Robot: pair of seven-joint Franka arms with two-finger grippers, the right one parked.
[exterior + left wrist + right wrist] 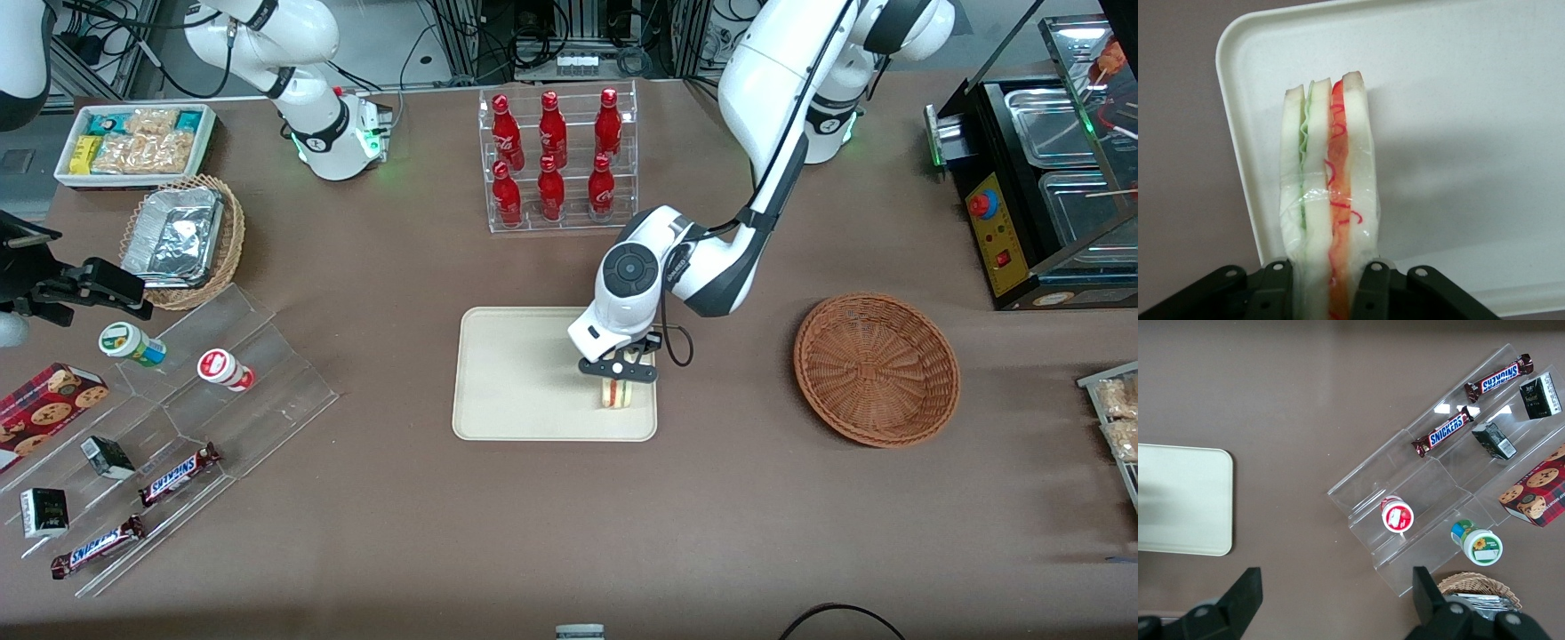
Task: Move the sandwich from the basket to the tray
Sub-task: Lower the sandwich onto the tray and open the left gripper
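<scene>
The sandwich [616, 392], a pale bread wedge with a red and green filling stripe, is held on edge just above the cream tray [507, 373], close to the tray's corner nearest the front camera at the working arm's end. My left gripper [620, 369] is directly above it, fingers pressed against both bread faces. In the left wrist view the sandwich [1328, 173] runs up from between the black fingers [1371, 287] of the gripper [1327, 275] over the tray [1458, 133]. The reddish-brown basket [876, 369] lies empty toward the working arm's end.
A clear rack of red cola bottles [556, 160] stands farther from the front camera than the tray. An acrylic stepped shelf with snacks [178, 400], a tan wicker basket of foil trays [182, 240] and a white snack bin [133, 142] lie toward the parked arm's end. A black food warmer [1049, 178] stands at the working arm's end.
</scene>
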